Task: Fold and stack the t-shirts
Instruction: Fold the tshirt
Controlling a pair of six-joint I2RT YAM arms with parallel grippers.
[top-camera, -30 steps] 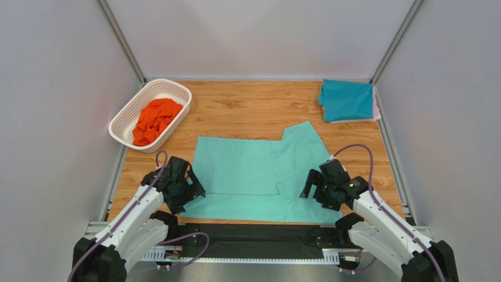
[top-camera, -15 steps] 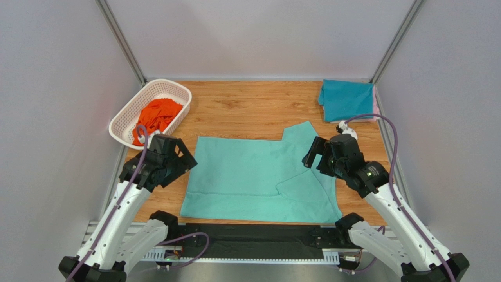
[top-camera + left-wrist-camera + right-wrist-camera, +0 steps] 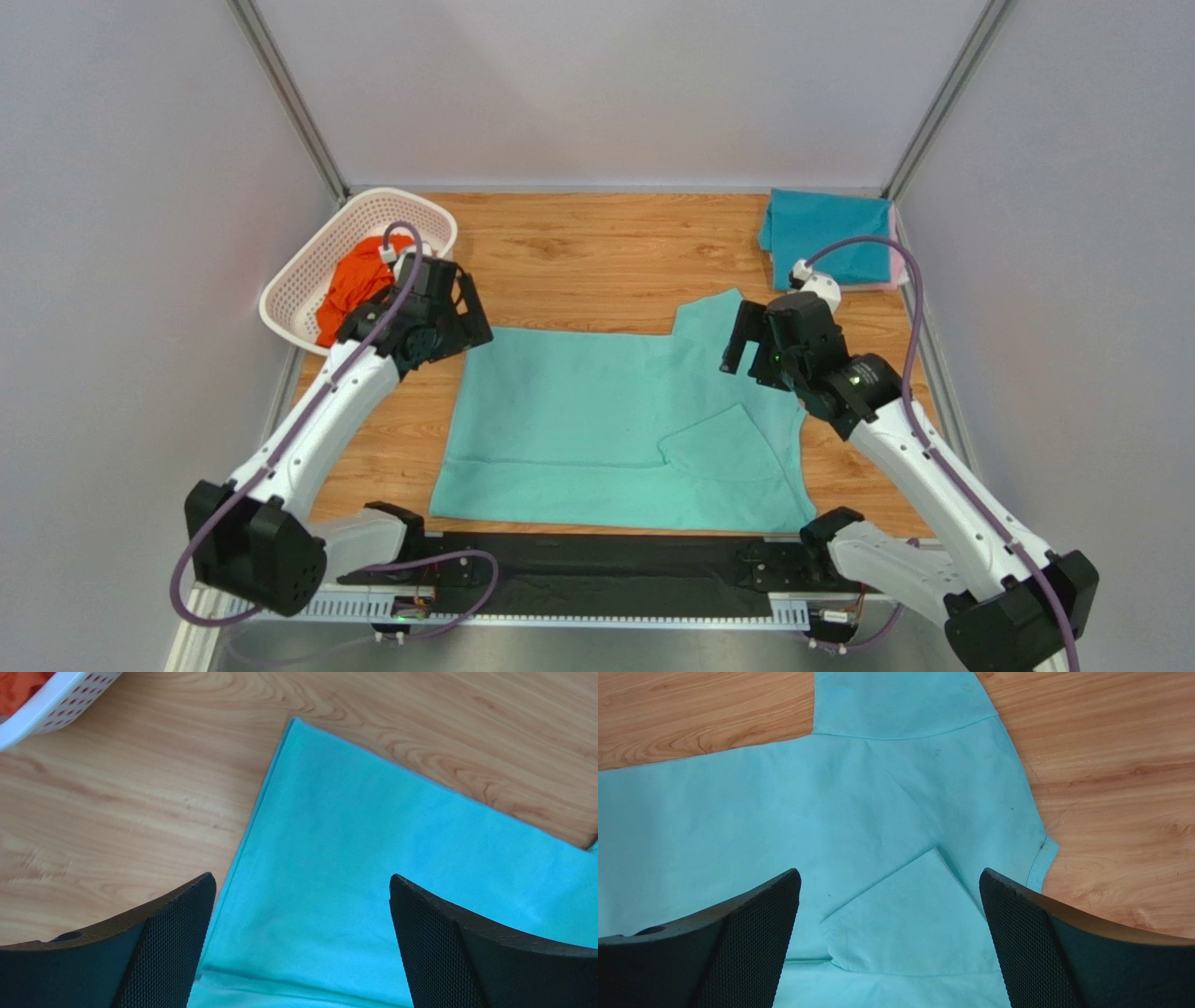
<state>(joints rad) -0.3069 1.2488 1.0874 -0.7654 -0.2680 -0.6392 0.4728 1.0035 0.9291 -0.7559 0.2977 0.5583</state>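
Note:
The mint-green t-shirt lies flat in the middle of the table, its near right sleeve folded inward. My left gripper is open and empty above the shirt's far left corner. My right gripper is open and empty above the shirt's far right part, near the other sleeve. The folded teal t-shirt lies at the far right on a pink one. The orange t-shirt is bunched in the basket.
The white perforated basket stands at the far left, its corner in the left wrist view. Grey walls close in the wooden table on three sides. A black rail runs along the near edge.
Both arms have risen from the shirt's near edge and reached away from me, the left to the far left corner, the right to the far right sleeve. The shirt's near edge lies flat.

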